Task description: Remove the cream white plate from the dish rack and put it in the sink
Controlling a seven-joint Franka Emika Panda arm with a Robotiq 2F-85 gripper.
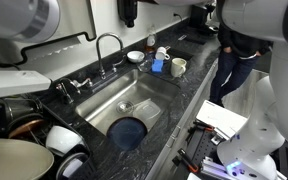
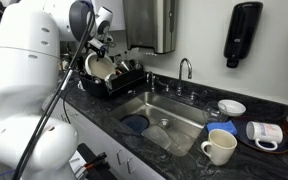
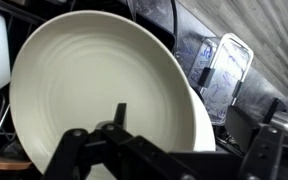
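Gripper (image 2: 97,50) hangs at the cream plate (image 3: 84,90), standing in the rack (image 2: 124,82) at the counter's back corner; its jaws are fully open. Best pinch the top rim, lift straight, then swing to the sink (image 2: 169,115)

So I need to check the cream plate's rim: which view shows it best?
Wrist view: the cream plate fills the frame, ridges clear. In both exterior views it is only partly visible, without detail.
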